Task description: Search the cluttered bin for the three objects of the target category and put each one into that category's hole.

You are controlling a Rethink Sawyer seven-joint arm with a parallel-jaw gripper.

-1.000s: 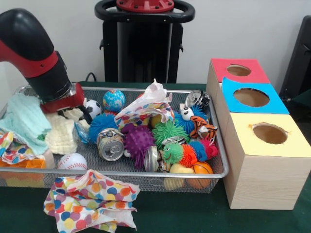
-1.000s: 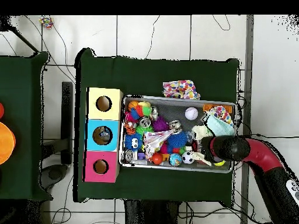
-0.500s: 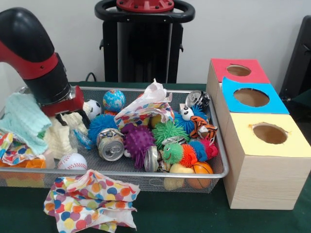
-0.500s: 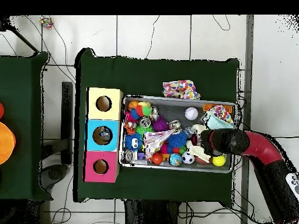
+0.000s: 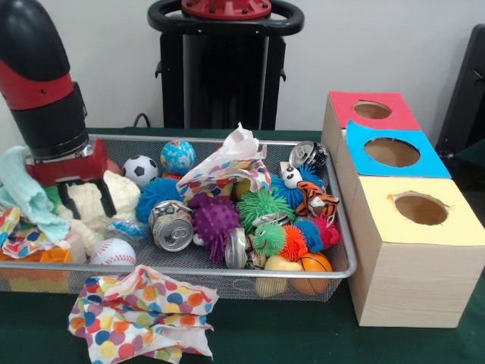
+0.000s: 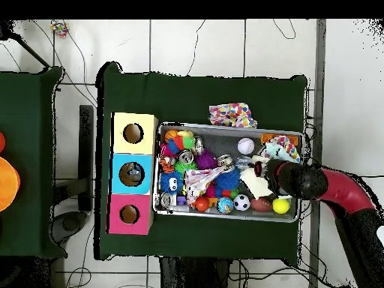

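Black two-fingered pincer open over a cream waffle-weave cloth at the silver wire-mesh bin's cloth-heaped end, likely to uncover hidden things; target category unclear; row of red, blue and yellow holed wooden boxes beside the bin's opposite end.
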